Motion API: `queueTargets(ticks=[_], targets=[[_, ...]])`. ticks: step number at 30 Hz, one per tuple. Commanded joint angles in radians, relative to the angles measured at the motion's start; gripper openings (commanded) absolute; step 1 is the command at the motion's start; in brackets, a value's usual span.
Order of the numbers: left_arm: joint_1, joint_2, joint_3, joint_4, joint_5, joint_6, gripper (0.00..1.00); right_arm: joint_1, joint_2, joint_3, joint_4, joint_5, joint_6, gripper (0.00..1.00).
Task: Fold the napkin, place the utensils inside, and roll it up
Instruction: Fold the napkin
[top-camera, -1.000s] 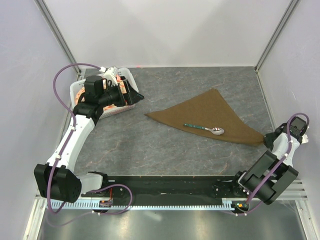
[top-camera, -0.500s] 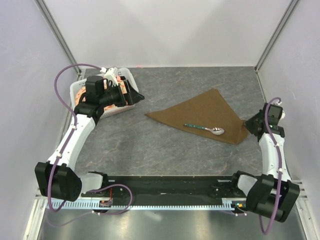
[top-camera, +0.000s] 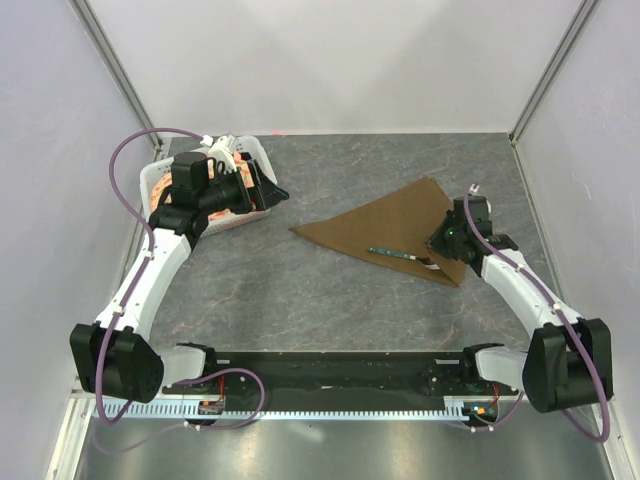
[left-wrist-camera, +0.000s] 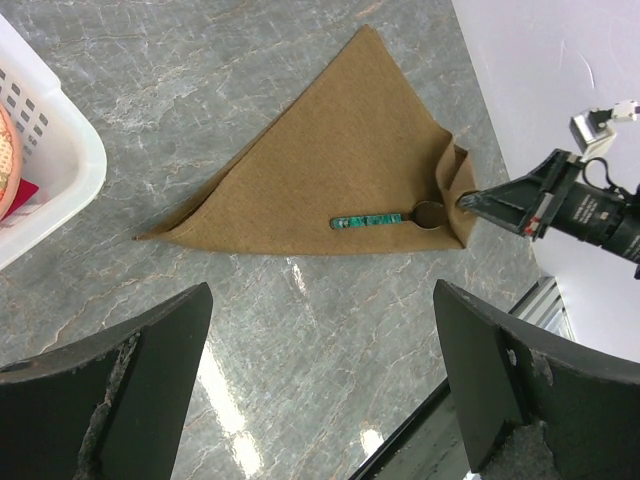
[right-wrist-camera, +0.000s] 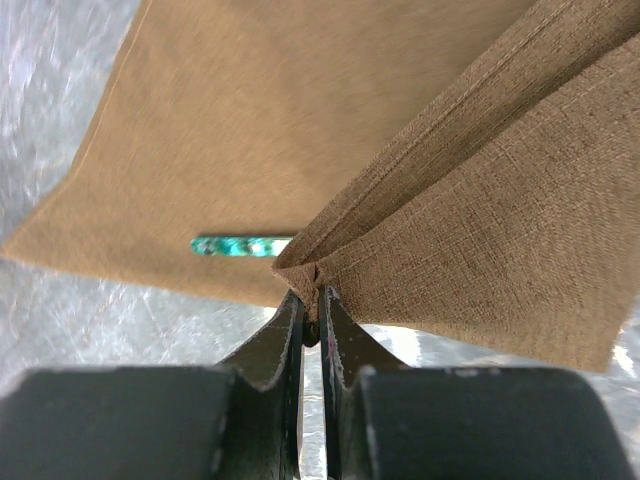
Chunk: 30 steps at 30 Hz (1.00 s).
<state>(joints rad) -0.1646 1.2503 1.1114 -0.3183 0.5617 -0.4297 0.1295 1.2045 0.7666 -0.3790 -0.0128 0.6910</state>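
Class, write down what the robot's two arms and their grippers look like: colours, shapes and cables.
The left arm and right arm both have white link shells between chunky black joint housings, with a purple cable looping alongside each. The left gripper and right gripper have matte black, wedge-shaped fingers that taper to narrow tips. No readable markings show.

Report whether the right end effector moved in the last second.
Yes. The right end effector swung left from the right edge of the table, pulling the napkin corner toward the utensil.
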Motion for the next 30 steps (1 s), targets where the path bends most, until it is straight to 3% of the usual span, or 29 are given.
queueTargets(ticks=[1,14,30], targets=[[0.004,0.003,-0.002,0.038,0.026,-0.02,0.98,0.074,0.052,0.054,0.089,0.047,0.036,0.0],[0.004,0.006,-0.004,0.039,0.027,-0.018,0.98,0.212,0.17,0.083,0.163,0.071,0.074,0.0],[0.004,0.006,-0.005,0.041,0.024,-0.017,0.98,0.262,0.265,0.085,0.18,0.089,0.077,0.0]])
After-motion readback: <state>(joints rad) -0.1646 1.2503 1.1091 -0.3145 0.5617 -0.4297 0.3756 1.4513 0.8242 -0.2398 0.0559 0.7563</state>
